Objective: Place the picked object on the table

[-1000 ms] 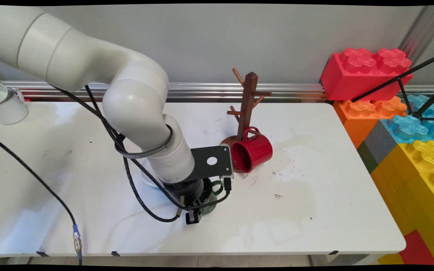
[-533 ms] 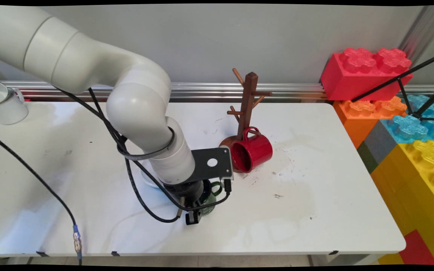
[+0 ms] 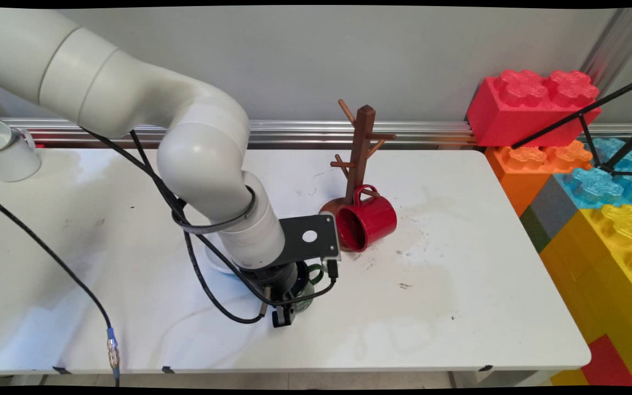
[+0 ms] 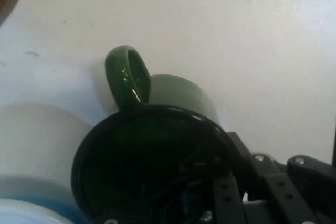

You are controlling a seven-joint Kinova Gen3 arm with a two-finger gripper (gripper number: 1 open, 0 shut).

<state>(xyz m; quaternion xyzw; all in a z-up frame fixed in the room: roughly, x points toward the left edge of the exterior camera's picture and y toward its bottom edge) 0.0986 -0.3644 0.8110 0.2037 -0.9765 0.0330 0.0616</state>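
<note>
Three mugs here: a glossy red enamel mug (image 3: 367,221) hanging by its handle from a low peg of a brown wooden mug tree (image 3: 361,155), a white mug (image 3: 6,151) way off at the far left corner, and a dark green glossy mug (image 4: 152,150) right under the arm. Black cables (image 3: 201,274) droop in front and the wrist and gripper hide most of the green one in the main view. White surface (image 3: 458,307) is scuffed and stained, grey wall behind, big colourful toy bricks (image 3: 568,164) stacked to the right. Black two-finger tool (image 3: 283,315) sits low over the green mug, one finger (image 4: 262,182) hugging the rim's outside. Can't tell if it's pinching or spread.
</note>
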